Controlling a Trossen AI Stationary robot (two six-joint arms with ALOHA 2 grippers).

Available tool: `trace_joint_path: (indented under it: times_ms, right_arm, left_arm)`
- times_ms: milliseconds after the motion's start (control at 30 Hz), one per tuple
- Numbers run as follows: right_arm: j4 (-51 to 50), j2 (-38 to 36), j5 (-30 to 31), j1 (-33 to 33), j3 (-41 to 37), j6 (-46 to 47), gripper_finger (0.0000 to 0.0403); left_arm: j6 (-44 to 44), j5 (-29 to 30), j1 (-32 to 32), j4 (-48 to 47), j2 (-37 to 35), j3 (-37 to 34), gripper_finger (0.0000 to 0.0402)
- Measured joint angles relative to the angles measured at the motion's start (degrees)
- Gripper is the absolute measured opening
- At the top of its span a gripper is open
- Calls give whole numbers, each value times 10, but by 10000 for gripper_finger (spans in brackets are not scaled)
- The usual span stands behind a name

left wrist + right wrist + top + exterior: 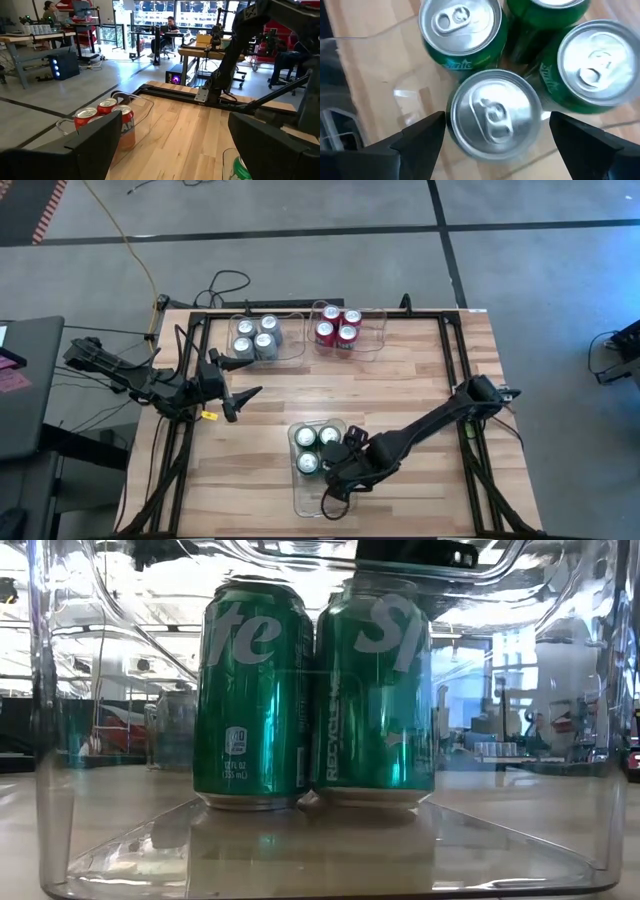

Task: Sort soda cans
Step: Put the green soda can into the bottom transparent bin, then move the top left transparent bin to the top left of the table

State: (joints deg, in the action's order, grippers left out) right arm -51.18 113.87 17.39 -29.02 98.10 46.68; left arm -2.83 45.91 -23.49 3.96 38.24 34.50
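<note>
Four green soda cans stand upright in a clear bin (pixel 318 498) at the table's near middle; three show in the high view (pixel 306 438), and the fourth is under my right gripper (pixel 338 456). The right wrist view looks down on this fourth can (pixel 492 114). My right gripper (pixel 496 131) is open, with one finger on each side of the can and a small gap at each. In the low view two green cans (pixel 255 690) stand on the bin floor. My left gripper (pixel 248 378) waits open at the table's left.
Two more clear bins stand at the far edge: one with silver-grey cans (pixel 256 335), one with red cans (pixel 339 328), and the red cans also show in the left wrist view (pixel 106 111). Bare wood lies between the bins. Black rails frame the table. People sit in the room beyond.
</note>
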Motion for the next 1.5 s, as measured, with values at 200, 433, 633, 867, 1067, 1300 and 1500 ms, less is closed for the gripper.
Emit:
trace_joint_path:
  times_ms: [200,433,633,867,1067,1300,1500]
  right_arm:
    - [0,-45,77,-18,1,0,374]
    - [-41,-100,227,-60,1,14,370]
    - [-182,-132,305,-68,1,76,349]
    - [-332,-153,304,2,1,130,314]
    - [-320,-158,235,121,1,21,310]
    - [-272,-158,179,288,1,-98,310]
    - [-231,-158,121,423,-5,-150,310]
  left_arm:
    - [6,0,0,1,0,0,361]
    - [27,0,0,-8,0,0,361]
    - [17,0,0,-7,0,0,361]
    - [1,0,0,-19,6,0,361]
    - [3,-1,28,-47,17,0,361]
    - [-37,0,80,-95,19,0,361]
    - [-57,0,108,-132,18,0,361]
